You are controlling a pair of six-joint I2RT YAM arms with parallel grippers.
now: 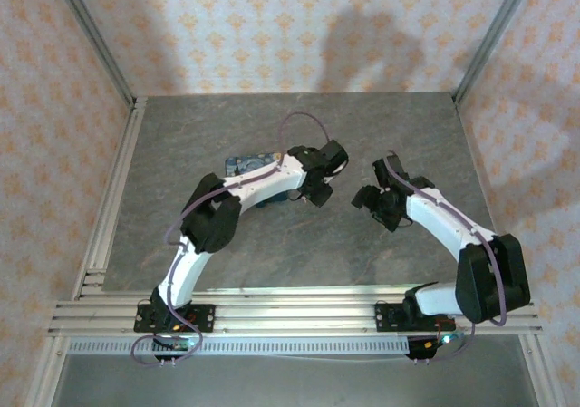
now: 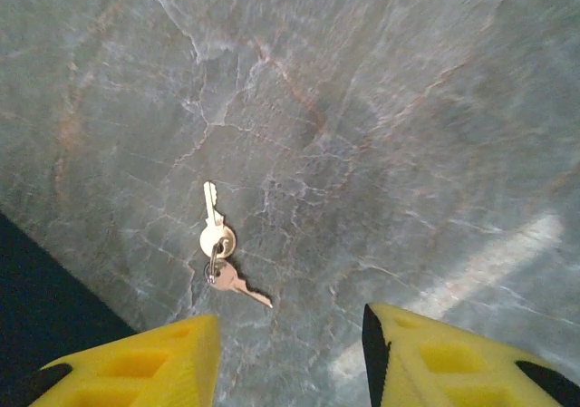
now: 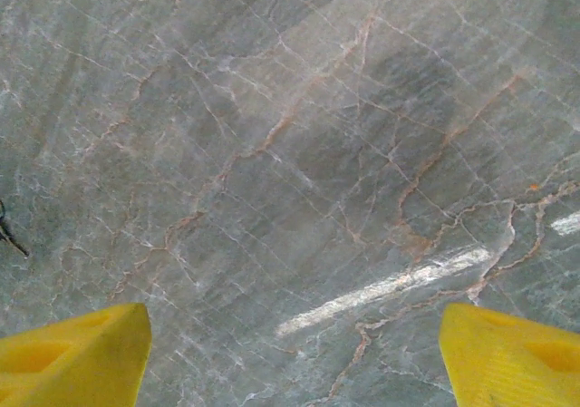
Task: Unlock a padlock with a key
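Just beyond my left gripper (image 2: 290, 324), the pair of keys (image 2: 220, 248) is lying flat on the marble table (image 2: 408, 135), off-centre from the gap. I am holding those jaws partly open, gripping nothing; my right gripper (image 3: 294, 312) is gaping wide, empty. I should be centring first, then pinching the silver key (image 2: 216, 235) by its round head, leaving the blade free.
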